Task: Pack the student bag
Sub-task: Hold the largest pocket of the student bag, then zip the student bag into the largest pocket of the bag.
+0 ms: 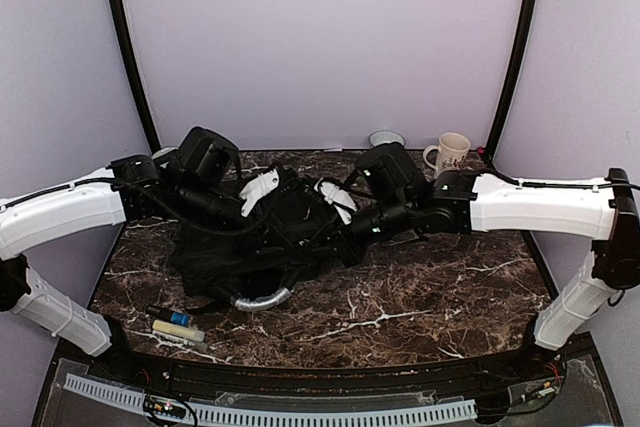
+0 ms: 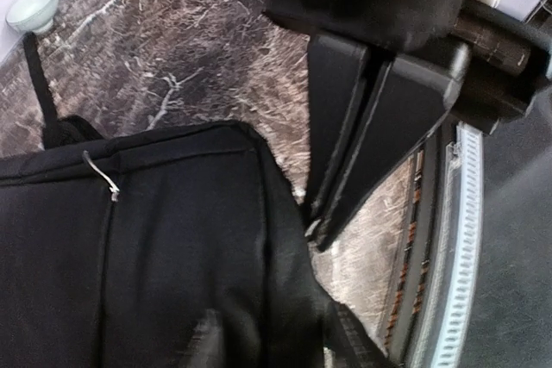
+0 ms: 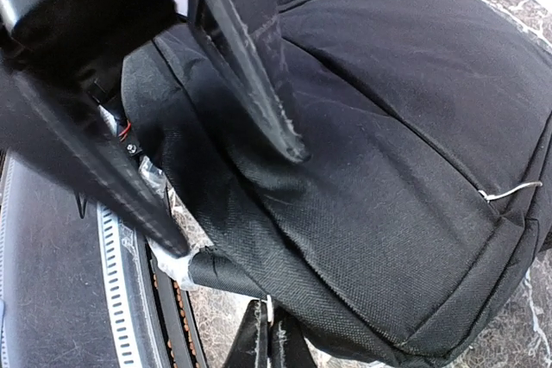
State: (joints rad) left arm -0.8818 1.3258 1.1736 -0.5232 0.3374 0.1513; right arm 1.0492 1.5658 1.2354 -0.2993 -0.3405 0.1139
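Observation:
The student bag [image 1: 255, 242] lies black and slumped at the table's middle left, its grey handle [image 1: 262, 299] curling toward the front. Both grippers are at its top edge. My left gripper [image 1: 262, 194] stands open; in the right wrist view its fingers [image 3: 250, 66] straddle the bag's [image 3: 388, 127] corner, one on the fabric and one beside it. My right gripper [image 3: 270, 321] is shut on a small pale tab at the bag's seam. The left wrist view shows those closed fingers [image 2: 345, 152] beside the bag [image 2: 172, 247] and a zipper pull [image 2: 108, 180].
A mug [image 1: 450, 152] and a small bowl [image 1: 385, 137] stand at the back right. A pale bowl [image 2: 33, 8] sits at the back left. Pens [image 1: 175, 324] lie near the front left. A white cable track [image 1: 270, 412] runs along the near edge.

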